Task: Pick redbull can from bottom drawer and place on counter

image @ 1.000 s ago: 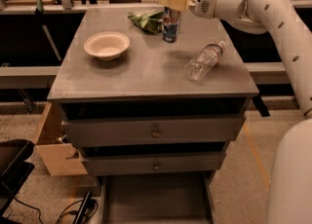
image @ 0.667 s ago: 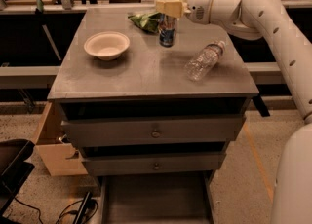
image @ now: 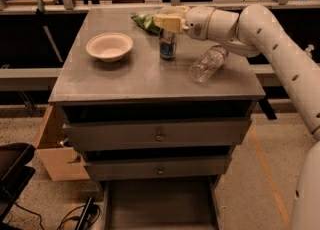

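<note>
Where the can (image: 168, 49) hangs upright just above the counter (image: 135, 76), the gripper (image: 168, 24) sits directly over it and covers its top. The gripper is still clamped on the can. Only the blue lower part of the can is visible.

Behind the gripper, partly hidden by it, lies a green packet (image: 144, 21). On the arm side of the gripper, a clear bottle (image: 206, 65) lies on its side, its upper end under the white arm (image: 250, 26). On the opposite side, apart from the can, sits a white bowl (image: 109, 47).

Far below the gripper, the bottom drawer (image: 159, 205) stands pulled out, cut off by the lower edge of the view; its dark interior is hard to make out.
</note>
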`<state>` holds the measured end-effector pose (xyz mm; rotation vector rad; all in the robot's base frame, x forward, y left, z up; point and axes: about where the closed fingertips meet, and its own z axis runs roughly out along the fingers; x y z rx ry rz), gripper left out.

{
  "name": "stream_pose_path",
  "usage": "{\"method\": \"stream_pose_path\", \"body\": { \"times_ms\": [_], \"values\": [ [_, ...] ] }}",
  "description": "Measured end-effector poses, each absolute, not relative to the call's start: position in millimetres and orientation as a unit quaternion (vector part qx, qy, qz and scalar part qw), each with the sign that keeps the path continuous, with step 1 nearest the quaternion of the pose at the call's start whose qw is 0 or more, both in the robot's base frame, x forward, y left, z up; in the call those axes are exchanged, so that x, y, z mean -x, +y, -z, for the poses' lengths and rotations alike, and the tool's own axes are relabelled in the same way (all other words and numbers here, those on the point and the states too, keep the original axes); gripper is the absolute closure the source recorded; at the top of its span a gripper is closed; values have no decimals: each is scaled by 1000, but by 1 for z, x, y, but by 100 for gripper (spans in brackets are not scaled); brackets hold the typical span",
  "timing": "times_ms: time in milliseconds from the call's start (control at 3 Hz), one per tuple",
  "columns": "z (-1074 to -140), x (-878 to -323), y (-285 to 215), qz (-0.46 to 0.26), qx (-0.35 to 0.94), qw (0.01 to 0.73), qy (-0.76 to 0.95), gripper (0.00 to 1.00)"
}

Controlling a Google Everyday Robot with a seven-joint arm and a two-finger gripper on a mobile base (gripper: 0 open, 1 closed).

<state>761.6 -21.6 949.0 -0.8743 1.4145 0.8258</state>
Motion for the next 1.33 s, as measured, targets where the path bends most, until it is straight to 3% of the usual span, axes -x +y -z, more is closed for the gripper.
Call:
{"method": "stream_pose_path", "body": {
  "times_ms": [333, 1333],
  "values": [
    [-948, -761, -19, -357, 378, 598, 610, 82],
    [-950, -761, -16, -359, 379, 597, 609, 12]
  ]
}}
